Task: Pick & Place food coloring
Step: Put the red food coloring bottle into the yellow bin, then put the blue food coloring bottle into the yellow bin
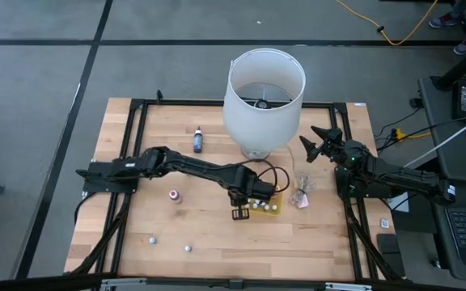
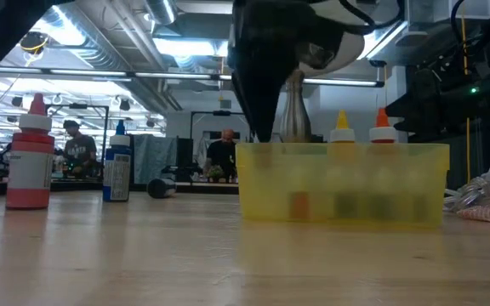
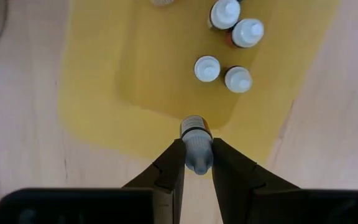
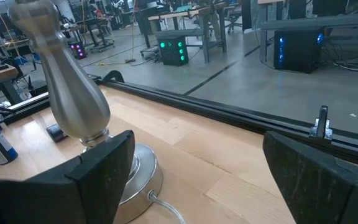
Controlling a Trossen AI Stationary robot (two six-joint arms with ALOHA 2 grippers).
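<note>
Left claw (image 3: 197,163) clamped on 1 tiny bottle with a pale grey cap and dark collar (image 3: 196,149), held over the near edge of the flat yellow rectangular tray (image 1: 275,212) that lies on the light wooden counter (image 1: 217,242). Inside that tray, 4 small white-capped food coloring bottles (image 3: 222,67) standing upright in a loose cluster near its front side; from counter height, 2 other bottles showing yellow and orange nozzles (image 2: 381,125) above the translucent yellow wall. Beside the tray, on the side toward the right arm, a crumpled clear plastic wrapper (image 1: 302,192). Behind the tray, a table lamp with a white drum shade and silver base (image 1: 264,97). Well apart from the tray, across the left arm: a blue-topped bottle (image 1: 197,140) upright toward the lamp, a red-topped bottle (image 1: 174,196) nearer the left arm, and 2 small whitish bottles (image 1: 151,239) (image 1: 188,248) toward the front edge. Right claw (image 4: 197,168) spread wide and empty, hovering beside the lamp base at the counter's right side, well clear of the tray.
</note>
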